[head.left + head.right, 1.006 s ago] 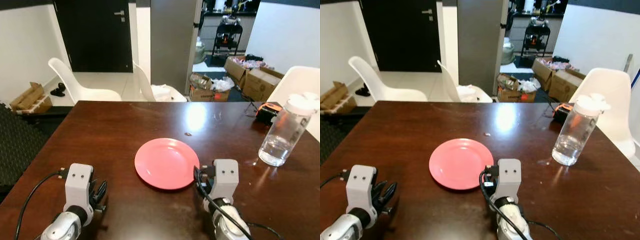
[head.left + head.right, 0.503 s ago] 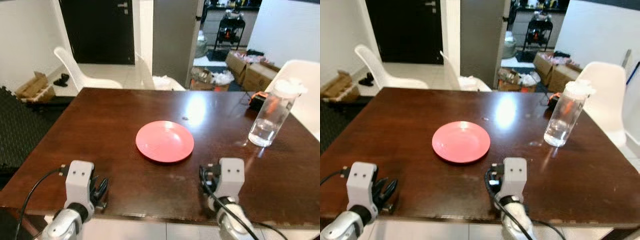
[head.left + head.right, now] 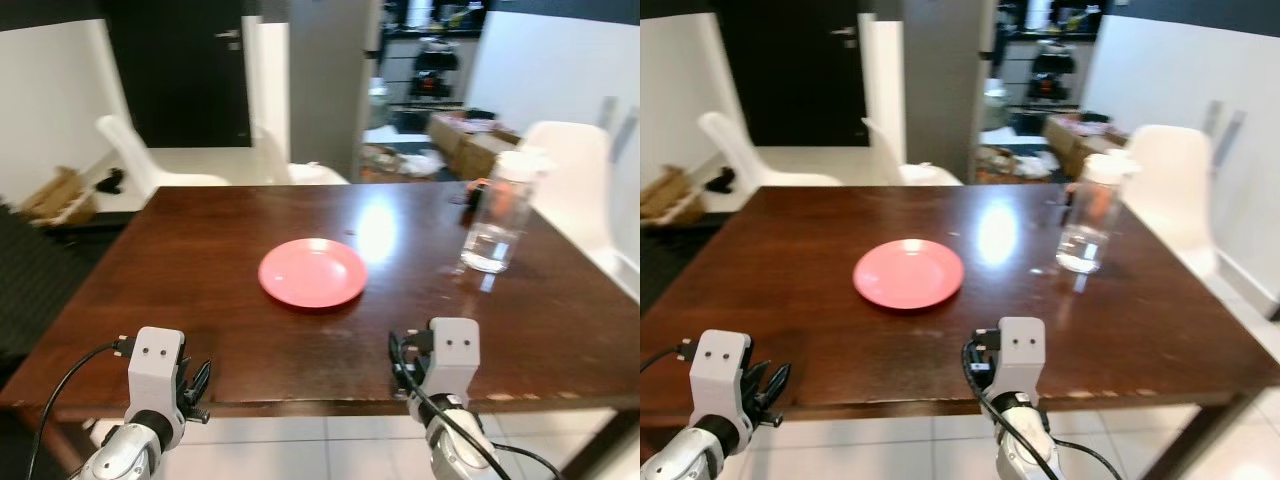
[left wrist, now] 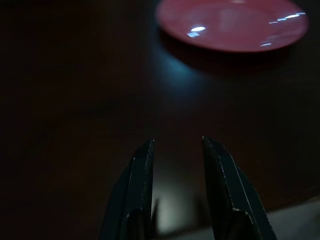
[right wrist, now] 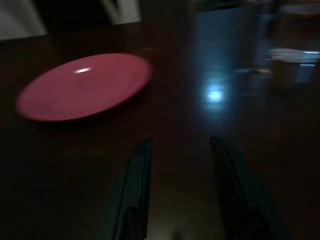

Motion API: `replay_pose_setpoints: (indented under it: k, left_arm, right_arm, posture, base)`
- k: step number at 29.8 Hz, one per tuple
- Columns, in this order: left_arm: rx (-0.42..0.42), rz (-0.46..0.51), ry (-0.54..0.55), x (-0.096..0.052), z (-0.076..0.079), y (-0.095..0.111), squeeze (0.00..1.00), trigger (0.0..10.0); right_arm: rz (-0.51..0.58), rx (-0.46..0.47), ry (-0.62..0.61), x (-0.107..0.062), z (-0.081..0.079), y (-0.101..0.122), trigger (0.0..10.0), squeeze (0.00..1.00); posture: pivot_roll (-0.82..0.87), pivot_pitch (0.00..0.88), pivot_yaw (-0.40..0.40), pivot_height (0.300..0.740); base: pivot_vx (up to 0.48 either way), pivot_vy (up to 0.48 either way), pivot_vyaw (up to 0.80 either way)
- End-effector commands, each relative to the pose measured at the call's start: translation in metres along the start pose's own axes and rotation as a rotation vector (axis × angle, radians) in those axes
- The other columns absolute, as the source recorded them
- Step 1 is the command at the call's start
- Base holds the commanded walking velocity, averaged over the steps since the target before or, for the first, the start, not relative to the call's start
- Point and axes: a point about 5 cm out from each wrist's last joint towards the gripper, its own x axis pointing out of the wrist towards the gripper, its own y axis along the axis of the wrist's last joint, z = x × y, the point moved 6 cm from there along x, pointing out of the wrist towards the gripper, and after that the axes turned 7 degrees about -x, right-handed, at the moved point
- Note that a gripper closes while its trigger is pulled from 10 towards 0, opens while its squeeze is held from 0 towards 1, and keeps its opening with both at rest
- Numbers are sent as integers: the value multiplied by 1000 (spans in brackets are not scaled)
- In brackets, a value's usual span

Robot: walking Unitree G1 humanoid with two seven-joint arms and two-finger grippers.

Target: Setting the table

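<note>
Left tool (image 4: 176, 165) low, fingers parted, empty. Right tool (image 5: 181, 165) likewise low, fingers parted, empty.

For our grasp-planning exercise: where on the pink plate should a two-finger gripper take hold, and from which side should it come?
Probably the near rim of the pink plate, approached low from the robot's edge of the table. The plate lies flat and shallow, so only its slightly raised edge gives the fingers purchase. Both the left gripper and the right gripper are open and face it.

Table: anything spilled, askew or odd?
Nothing stands out. The pink plate lies flat and bare mid-table; the water bottle stands upright, capped, with no spill visible around it.
</note>
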Motion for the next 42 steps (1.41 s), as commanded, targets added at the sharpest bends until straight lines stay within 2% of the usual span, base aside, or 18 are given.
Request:
replay_pose_setpoints:
  k: [1,10,14,20,42]
  left_arm:
    - [9,-24,9,0,-3,-8,0,10000]
    - [13,-27,6,1,-2,-9,0,10000]
    - [15,-28,3,2,0,-10,0,10000]
    - [15,-29,0,2,0,-10,0,10000]
    - [8,-33,-2,4,2,-16,0,10000]
  right_arm:
    - [-32,4,-9,-1,1,-8,10000,0]
    - [-37,4,-35,0,7,-9,10000,0]
    - [-34,-66,-59,1,13,-9,10000,0]
    - [-20,-88,-62,2,15,-6,10000,0]
    - [-20,-107,-49,1,14,-7,10000,0]
  posture:
    - [30,76,89,740]
    - [31,73,89,740]
    - [30,68,88,740]
    - [27,64,89,740]
    - [21,69,78,740]
  base:
    - [0,0,-788]
    - [0,0,-783]
    - [0,0,-781]
    - [0,0,-781]
    - [0,0,-781]
